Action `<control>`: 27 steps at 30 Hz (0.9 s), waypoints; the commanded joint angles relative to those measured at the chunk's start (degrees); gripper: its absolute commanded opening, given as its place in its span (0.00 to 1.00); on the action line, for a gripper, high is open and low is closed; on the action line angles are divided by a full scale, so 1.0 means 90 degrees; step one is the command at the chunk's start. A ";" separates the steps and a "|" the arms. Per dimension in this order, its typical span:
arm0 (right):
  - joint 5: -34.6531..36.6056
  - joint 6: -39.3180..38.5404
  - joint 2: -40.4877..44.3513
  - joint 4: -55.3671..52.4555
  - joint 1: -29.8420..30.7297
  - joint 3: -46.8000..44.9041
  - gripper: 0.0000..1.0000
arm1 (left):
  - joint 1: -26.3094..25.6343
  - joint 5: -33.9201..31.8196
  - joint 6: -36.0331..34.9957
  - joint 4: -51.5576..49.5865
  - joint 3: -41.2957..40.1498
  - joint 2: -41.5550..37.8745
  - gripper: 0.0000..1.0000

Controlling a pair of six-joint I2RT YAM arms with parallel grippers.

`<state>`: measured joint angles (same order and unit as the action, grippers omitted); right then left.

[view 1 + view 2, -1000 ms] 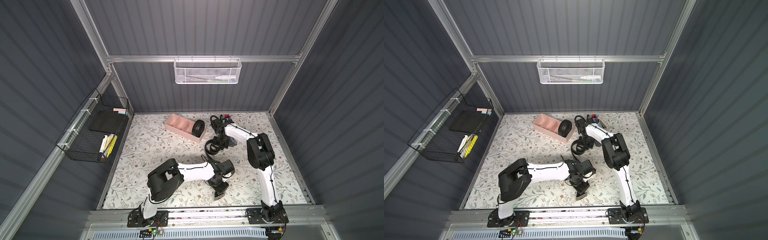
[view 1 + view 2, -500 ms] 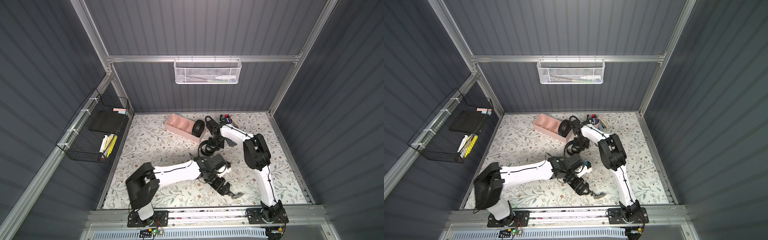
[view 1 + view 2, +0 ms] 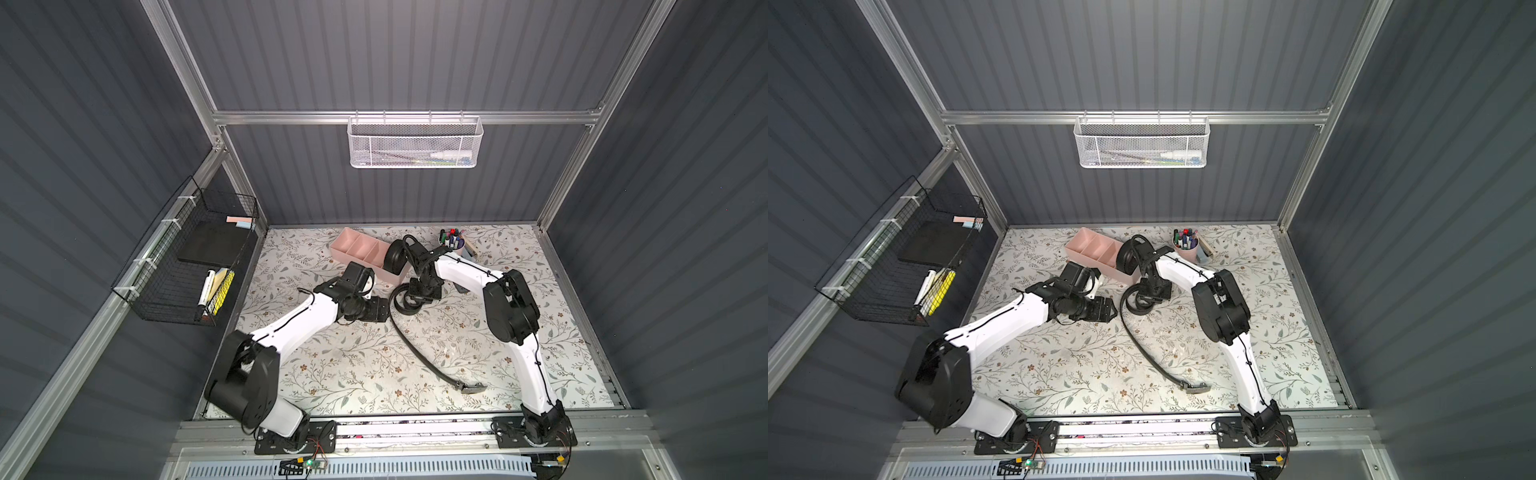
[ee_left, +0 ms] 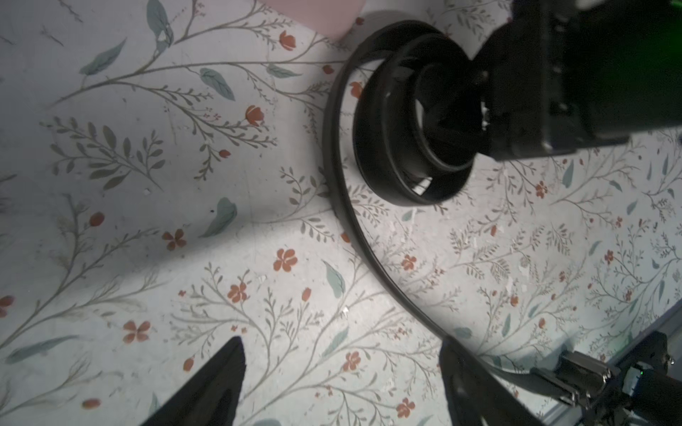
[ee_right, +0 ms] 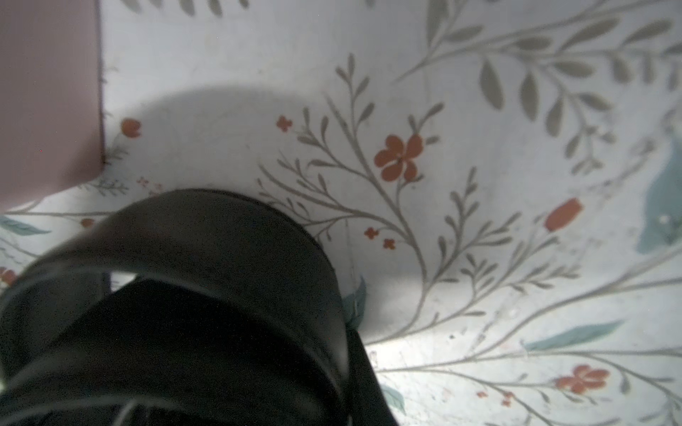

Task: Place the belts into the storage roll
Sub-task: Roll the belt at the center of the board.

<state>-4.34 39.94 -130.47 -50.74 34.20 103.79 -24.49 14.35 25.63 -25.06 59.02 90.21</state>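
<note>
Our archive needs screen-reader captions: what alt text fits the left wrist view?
A black belt, half coiled on a floral table, has the right hand reaching into the coil's centre. Its loose tail curves off to a metal buckle, and the left hand hovers open nearby.

The left jaws have spread, dropped the belt (image 3: 415,352) and drawn back.

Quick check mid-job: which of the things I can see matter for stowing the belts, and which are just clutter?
Job: pink tray; rolled belt in its end compartment; half-unrolled belt.
Lying about: marker cup; white mesh basket; black wire basket.
</note>
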 commanded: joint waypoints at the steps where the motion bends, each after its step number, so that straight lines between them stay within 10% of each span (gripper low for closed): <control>1: -0.0442 -0.0060 -0.0220 -0.0126 0.0116 -0.0391 0.00 | 0.0286 0.0709 0.0151 0.1273 0.0114 0.0496 0.84; 27: -0.0861 -0.0229 -0.0420 -0.0181 0.0089 -0.0244 0.00 | 0.0065 0.1894 0.0278 0.2463 0.1075 0.2643 0.64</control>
<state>-6.28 38.30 -129.80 -49.43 33.58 102.48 -22.31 30.52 28.51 -3.05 70.65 114.39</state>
